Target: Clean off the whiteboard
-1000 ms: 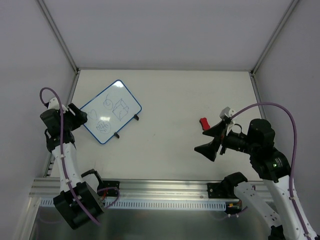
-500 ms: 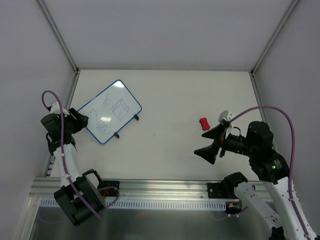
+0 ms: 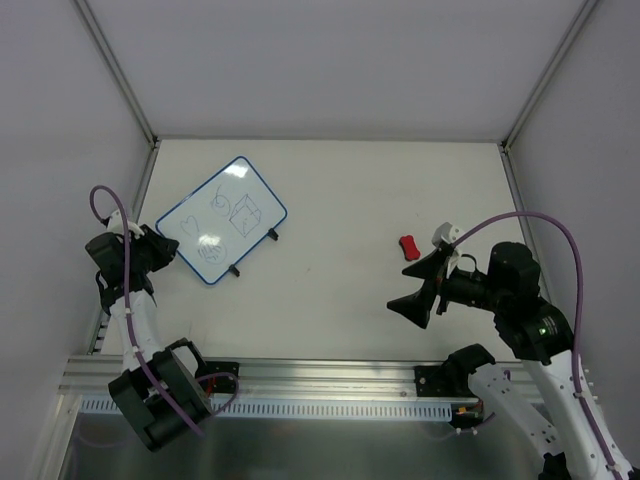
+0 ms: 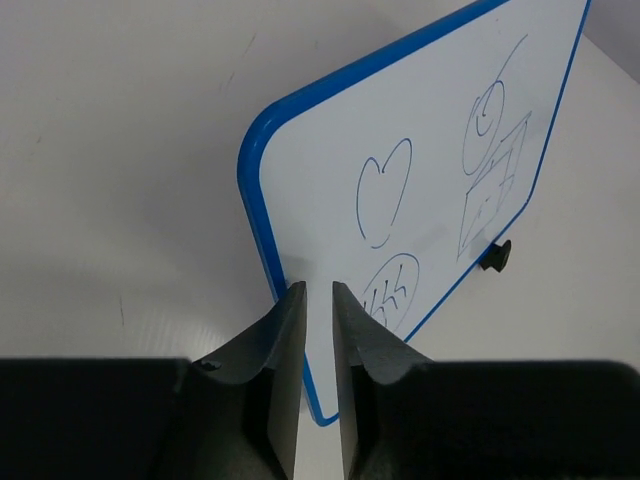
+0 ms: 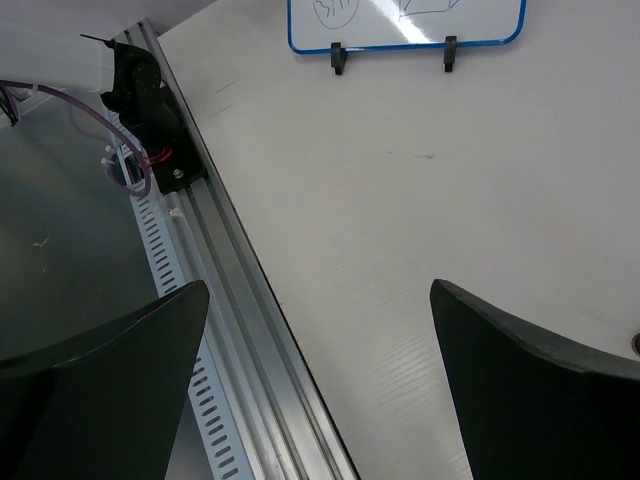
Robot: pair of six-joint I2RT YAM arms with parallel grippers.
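The whiteboard (image 3: 222,220), white with a blue rim and blue doodles, sits at the left of the table, turned at an angle. My left gripper (image 3: 163,243) is at its near left corner. In the left wrist view the fingers (image 4: 285,330) are nearly closed above the whiteboard (image 4: 430,180) near its rim, and the left gripper (image 4: 318,292) holds nothing. The small red eraser (image 3: 408,246) lies on the table at the right. My right gripper (image 3: 416,284) is wide open and empty, just near-right of the eraser. The right wrist view shows the right gripper (image 5: 318,290) open over bare table, with the whiteboard (image 5: 400,20) far off.
An aluminium rail (image 3: 300,375) runs along the table's near edge and also shows in the right wrist view (image 5: 230,300). White walls close in the table at the left, back and right. The board's two black feet (image 3: 235,269) point towards the table's middle.
My left gripper has moved slightly towards the near right, and the whiteboard has turned slightly with it. The right gripper has barely moved.
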